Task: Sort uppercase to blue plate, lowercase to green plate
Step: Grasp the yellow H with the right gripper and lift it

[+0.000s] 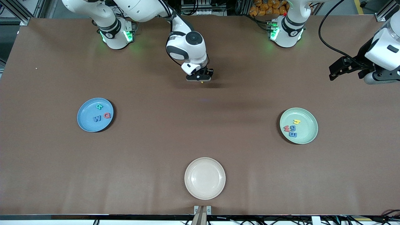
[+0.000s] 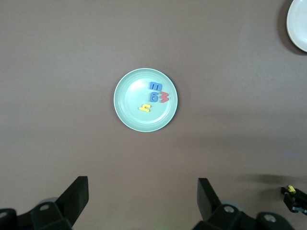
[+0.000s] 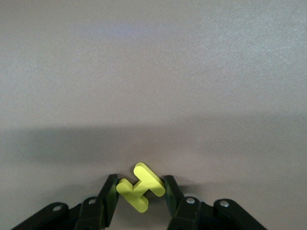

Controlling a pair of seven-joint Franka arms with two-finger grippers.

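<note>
My right gripper point(image 1: 201, 80) is over the bare table near the robots' bases, shut on the yellow H point(image 3: 141, 187), which shows tilted between the fingers point(image 3: 109, 194). A speck of that H point(image 1: 202, 82) shows under the gripper. The blue plate point(image 1: 86, 123) toward the right arm's end holds the teal-green R point(image 1: 99, 107), blue W point(image 1: 97, 118) and red Q point(image 1: 107, 115). The green plate point(image 1: 307, 134) toward the left arm's end holds the red w point(image 1: 286, 127), blue g point(image 1: 292, 128), blue m point(image 1: 293, 134) and yellow y-like letter point(image 1: 296, 122). My left gripper point(image 1: 336, 72) waits open and empty at the left arm's end; its view shows the green plate point(image 2: 129, 108).
A cream plate point(image 1: 204, 178) sits empty near the table's front edge, nearer the front camera than both other plates; its rim also shows in the left wrist view point(image 2: 296, 24). My right gripper point(image 2: 293, 197) shows small in that view. A bracket point(image 1: 202, 210) sits at the table edge.
</note>
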